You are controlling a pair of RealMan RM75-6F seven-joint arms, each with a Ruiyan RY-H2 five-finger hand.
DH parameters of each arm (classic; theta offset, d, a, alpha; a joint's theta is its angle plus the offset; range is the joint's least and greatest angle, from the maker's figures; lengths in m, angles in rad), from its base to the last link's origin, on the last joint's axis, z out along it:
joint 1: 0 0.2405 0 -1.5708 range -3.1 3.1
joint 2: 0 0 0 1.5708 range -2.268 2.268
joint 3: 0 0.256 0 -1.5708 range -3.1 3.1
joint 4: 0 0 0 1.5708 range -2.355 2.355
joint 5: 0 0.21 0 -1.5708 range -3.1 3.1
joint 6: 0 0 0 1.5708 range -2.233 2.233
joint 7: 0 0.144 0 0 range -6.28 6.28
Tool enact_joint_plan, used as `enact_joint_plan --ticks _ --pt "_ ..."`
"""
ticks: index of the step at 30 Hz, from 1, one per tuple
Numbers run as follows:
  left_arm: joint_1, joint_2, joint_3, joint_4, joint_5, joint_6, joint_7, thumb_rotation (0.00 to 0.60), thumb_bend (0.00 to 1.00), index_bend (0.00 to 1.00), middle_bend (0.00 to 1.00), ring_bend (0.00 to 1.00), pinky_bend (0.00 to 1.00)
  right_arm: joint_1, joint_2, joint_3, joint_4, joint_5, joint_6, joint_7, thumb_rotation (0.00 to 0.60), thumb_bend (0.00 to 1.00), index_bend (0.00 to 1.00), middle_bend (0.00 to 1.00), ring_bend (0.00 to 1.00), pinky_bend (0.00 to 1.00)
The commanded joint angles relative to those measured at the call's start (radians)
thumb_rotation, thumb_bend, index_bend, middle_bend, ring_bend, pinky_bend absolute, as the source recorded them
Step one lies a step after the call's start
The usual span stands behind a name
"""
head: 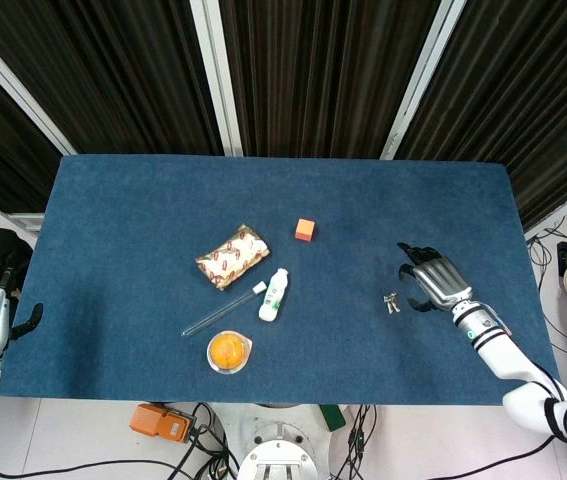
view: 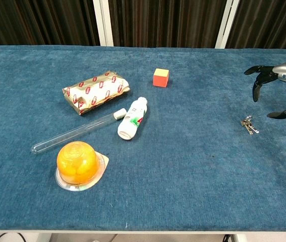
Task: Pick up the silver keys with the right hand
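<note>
The right hand (head: 431, 280) hovered with fingers spread and curved, holding nothing. The silver keys (head: 392, 302) lay flat on the blue table (head: 123, 210) just beside its fingertips (view: 256, 96), toward the thumb side and a little nearer the robot. To grip well, the hand probably needed to lower over them and pinch the bunch from above. The keys looked small, thin and shiny, loosely fanned.

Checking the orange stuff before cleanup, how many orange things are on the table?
2: the orange cube toward the back middle, and the orange fruit cup near the front edge, left of centre.
</note>
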Motion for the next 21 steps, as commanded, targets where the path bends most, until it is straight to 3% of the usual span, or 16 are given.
enact_joint_plan --ticks 1,21 --pt "0.0 0.001 -0.001 0.0 -0.003 -0.002 -0.003 0.6 0.3 0.18 0.07 0.03 0.15 0.006 -0.011 -0.004 0.012 0.008 -0.008 -0.002 0.6 0.45 0.49 0.09 0.18 0.2" --pt "-0.003 0.002 -0.003 0.002 -0.01 -0.009 -0.007 0.6 0.3 0.18 0.07 0.03 0.15 0.062 -0.092 -0.027 0.096 0.017 -0.051 0.006 0.6 0.5 0.56 0.09 0.2 0.21"
